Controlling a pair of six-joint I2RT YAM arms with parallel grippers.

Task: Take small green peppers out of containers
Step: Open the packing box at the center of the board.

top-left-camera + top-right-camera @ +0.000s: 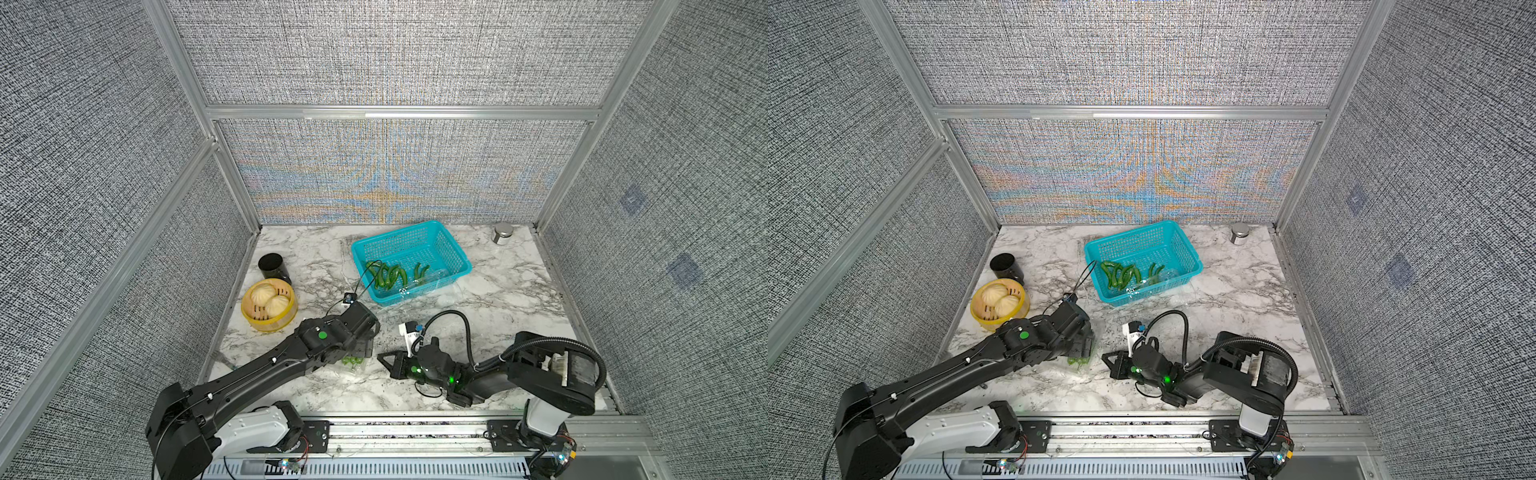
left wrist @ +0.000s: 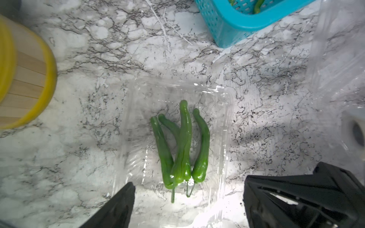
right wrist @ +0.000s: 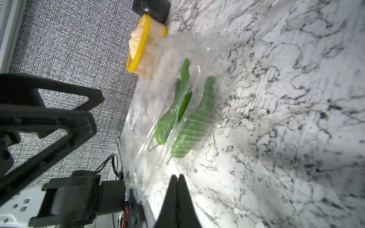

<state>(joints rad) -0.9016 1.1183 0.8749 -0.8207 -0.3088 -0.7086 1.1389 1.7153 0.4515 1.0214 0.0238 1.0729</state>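
Several small green peppers [image 2: 182, 146] lie side by side in an open clear container [image 2: 227, 102] on the marble top, stems towards my left gripper [image 2: 188, 183]. That gripper hangs open just above them, one finger on either side of the container. In both top views the left wrist hides most of this container, and only a green patch of peppers [image 1: 353, 361] [image 1: 1077, 362] shows. My right gripper [image 3: 177, 176] [image 1: 380, 356] lies low on the table and is shut. Its tips are at the container's edge [image 3: 169, 158]; I cannot tell whether plastic is pinched. More peppers [image 1: 390, 276] lie in the teal basket [image 1: 461, 257].
A second clear container [image 1: 1165, 276] glints at the basket's near right side. The yellow steamer [image 1: 269, 305] with buns and a black cup [image 1: 272, 266] stand at the left edge. A metal jar [image 1: 502, 233] sits at the back right corner. Fabric walls enclose three sides.
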